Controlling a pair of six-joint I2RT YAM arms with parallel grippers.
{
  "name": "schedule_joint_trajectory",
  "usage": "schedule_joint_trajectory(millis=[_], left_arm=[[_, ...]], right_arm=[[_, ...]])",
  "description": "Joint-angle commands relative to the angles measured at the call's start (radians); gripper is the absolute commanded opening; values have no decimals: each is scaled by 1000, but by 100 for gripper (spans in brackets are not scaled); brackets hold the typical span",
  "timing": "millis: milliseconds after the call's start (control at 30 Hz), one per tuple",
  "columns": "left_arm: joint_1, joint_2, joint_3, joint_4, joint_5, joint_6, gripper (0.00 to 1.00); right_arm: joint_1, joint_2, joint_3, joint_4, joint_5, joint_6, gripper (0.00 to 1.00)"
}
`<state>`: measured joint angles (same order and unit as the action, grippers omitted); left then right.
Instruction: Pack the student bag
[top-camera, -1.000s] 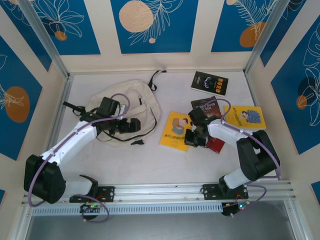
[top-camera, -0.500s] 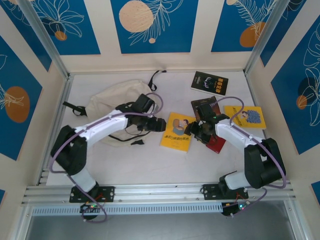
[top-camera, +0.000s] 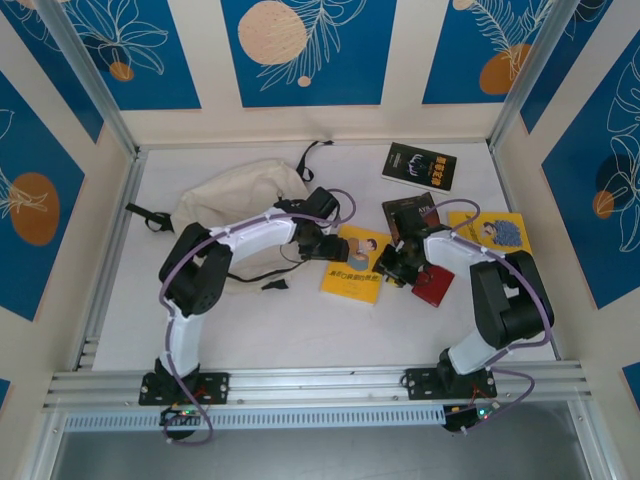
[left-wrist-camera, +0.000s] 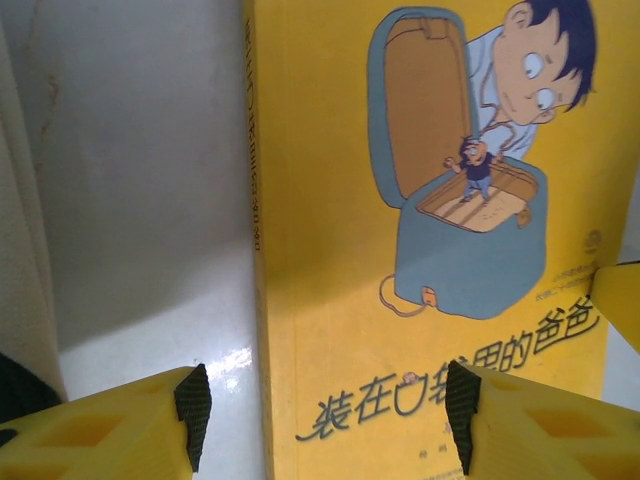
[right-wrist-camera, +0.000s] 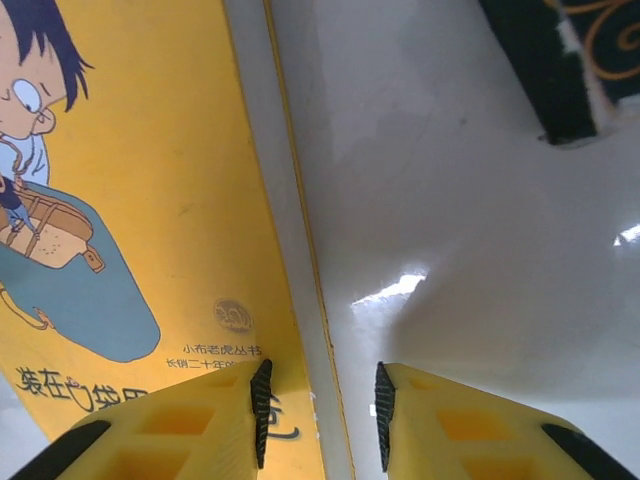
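The student bag (top-camera: 240, 195), cream canvas with black straps, lies slumped at the back left. A yellow picture book (top-camera: 355, 262) lies flat right of it. My left gripper (top-camera: 325, 245) is at the book's left side and open. In the left wrist view the book (left-wrist-camera: 400, 250) fills the right part of the frame, and the gripper (left-wrist-camera: 325, 420) straddles its spine, one pad (left-wrist-camera: 192, 415) over bare table, the other over the cover. My right gripper (top-camera: 390, 265) is at the book's right edge. There the gripper (right-wrist-camera: 320, 415) stands narrowly open astride the page edge of the book (right-wrist-camera: 130, 200), gripping nothing.
A black book (top-camera: 419, 166) lies at the back right. A dark book (top-camera: 412, 215) and a red one (top-camera: 432, 285) lie under my right arm, and a second yellow book (top-camera: 492, 232) sits further right. A dark book corner (right-wrist-camera: 560, 60) is near the right gripper.
My left arm swung right from the bag to the yellow book's left side, its jaws narrowing. My right gripper stayed at the book's right edge, opening from shut and then narrowing.
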<state>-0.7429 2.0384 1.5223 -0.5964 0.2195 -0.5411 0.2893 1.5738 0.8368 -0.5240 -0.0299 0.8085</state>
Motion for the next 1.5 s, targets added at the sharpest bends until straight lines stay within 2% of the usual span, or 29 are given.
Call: schedule_joint_trajectory(millis=[0, 200, 400, 633, 733, 800, 1067, 1267, 1400, 1467], left_arm=[[-4, 34, 40, -53, -4, 5, 65], [-4, 82, 69, -63, 8, -3, 63], [-4, 98, 77, -52, 42, -24, 54], [-4, 106, 65, -52, 96, -43, 54], [-4, 111, 68, -40, 165, -43, 60], [-4, 111, 72, -31, 209, -48, 60], [22, 6, 22, 118, 433, -84, 50], [57, -100, -62, 184, 497, -126, 48], [71, -120, -125, 292, 587, -220, 48], [70, -115, -137, 305, 597, -235, 48]], right_arm=[[-3, 21, 28, -4, -40, 3, 35], [-3, 34, 24, -3, -41, 8, 31], [-2, 45, 10, 9, -63, 20, 29], [-2, 56, -9, 25, -106, 28, 28], [1, 65, -13, 40, -130, 26, 28], [6, 69, -14, 49, -144, 25, 28], [14, 83, -31, 106, -206, 34, 26], [16, 77, -42, 125, -224, 36, 26], [15, 72, -46, 143, -241, 40, 25], [16, 72, -46, 149, -248, 40, 25]])
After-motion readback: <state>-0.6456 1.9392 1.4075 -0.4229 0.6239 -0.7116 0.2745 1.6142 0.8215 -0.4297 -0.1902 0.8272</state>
